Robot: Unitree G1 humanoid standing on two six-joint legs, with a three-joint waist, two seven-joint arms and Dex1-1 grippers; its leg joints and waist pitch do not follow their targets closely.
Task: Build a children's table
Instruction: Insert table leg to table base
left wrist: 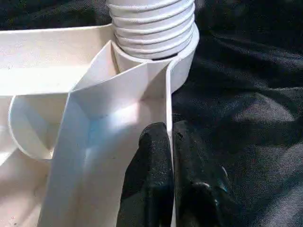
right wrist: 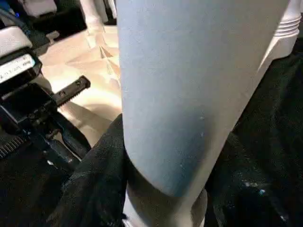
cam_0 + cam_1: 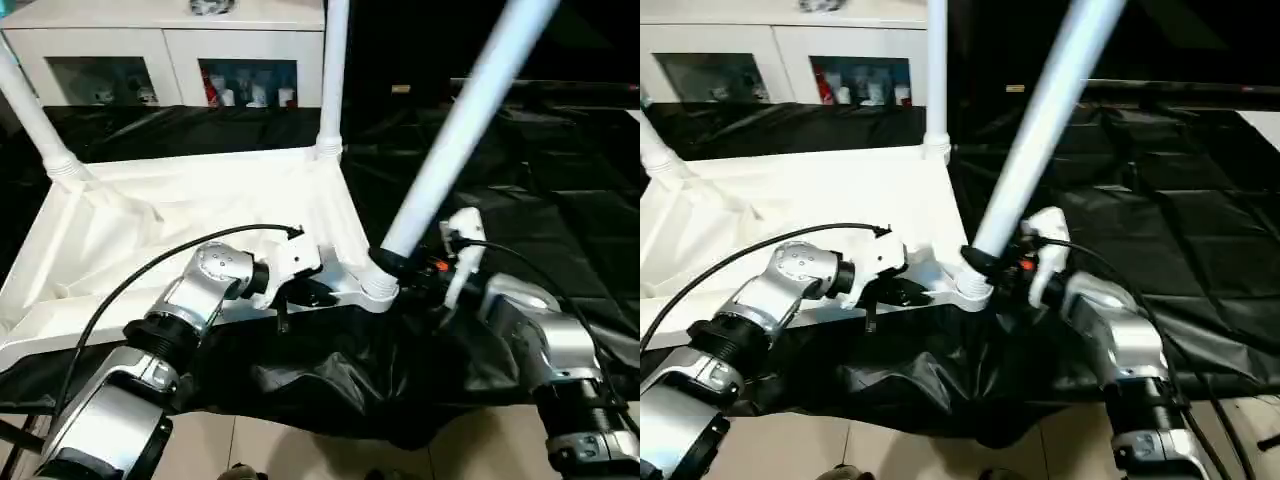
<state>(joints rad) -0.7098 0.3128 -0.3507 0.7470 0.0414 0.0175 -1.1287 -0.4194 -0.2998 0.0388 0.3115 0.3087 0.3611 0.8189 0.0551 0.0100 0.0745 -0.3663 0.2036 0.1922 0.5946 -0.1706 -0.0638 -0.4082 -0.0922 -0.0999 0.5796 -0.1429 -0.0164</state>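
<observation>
The children's table top (image 3: 170,215) lies upside down on a black cloth, ribbed underside up. Two white legs stand upright in its far corner sockets, one on the left (image 3: 35,115) and one in the middle (image 3: 333,80). A third leg (image 3: 460,130) leans to the right from the near right corner socket (image 3: 378,285). My right gripper (image 3: 400,266) is shut around this leg's base, with black fingers (image 2: 94,189) on either side of the tube (image 2: 189,85). My left gripper (image 1: 169,135) is shut on the top's thin rim wall (image 1: 166,99), just beside that socket.
A white cabinet (image 3: 170,50) with glass doors stands behind the table top. The black cloth (image 3: 540,200) spreads wide to the right and hangs over the front edge. Pale floor tiles (image 3: 250,440) show below. A dark bar (image 3: 560,88) runs across the far right.
</observation>
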